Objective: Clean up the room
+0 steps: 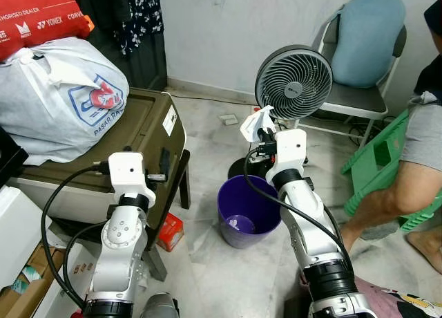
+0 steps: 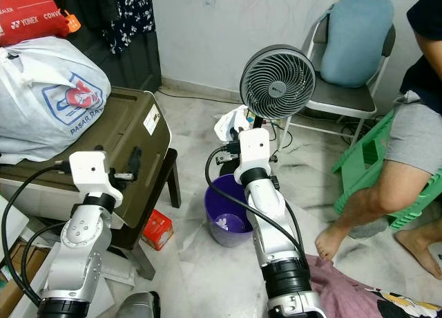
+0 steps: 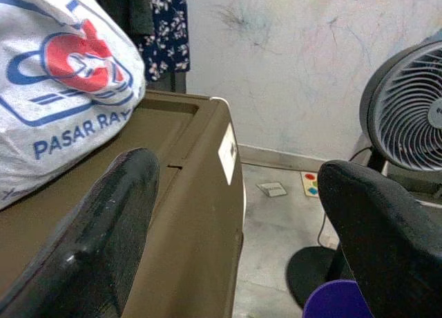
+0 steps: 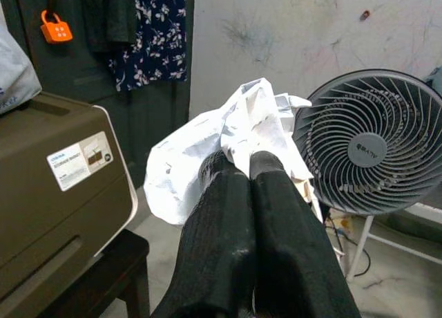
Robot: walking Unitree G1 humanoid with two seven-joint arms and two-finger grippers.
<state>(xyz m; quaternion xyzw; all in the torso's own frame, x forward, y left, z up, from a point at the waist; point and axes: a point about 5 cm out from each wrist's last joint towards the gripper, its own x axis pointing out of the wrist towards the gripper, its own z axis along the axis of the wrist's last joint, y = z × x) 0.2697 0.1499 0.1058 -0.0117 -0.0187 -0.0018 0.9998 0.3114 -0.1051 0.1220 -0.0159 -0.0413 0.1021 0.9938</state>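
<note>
Now the right gripper [image 4: 252,167] pinches a crumpled white paper wad [image 4: 228,142] above the round purple plastic bin [image 1: 248,209]; it looks light and soft. By the brown case, the left gripper [image 3: 242,214] hangs wide apart, holding nothing.

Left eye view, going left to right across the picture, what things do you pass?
White plastic bag → brown case → purple bin → grey fan → chair with blue cushion → green crate → person's leg.
</note>
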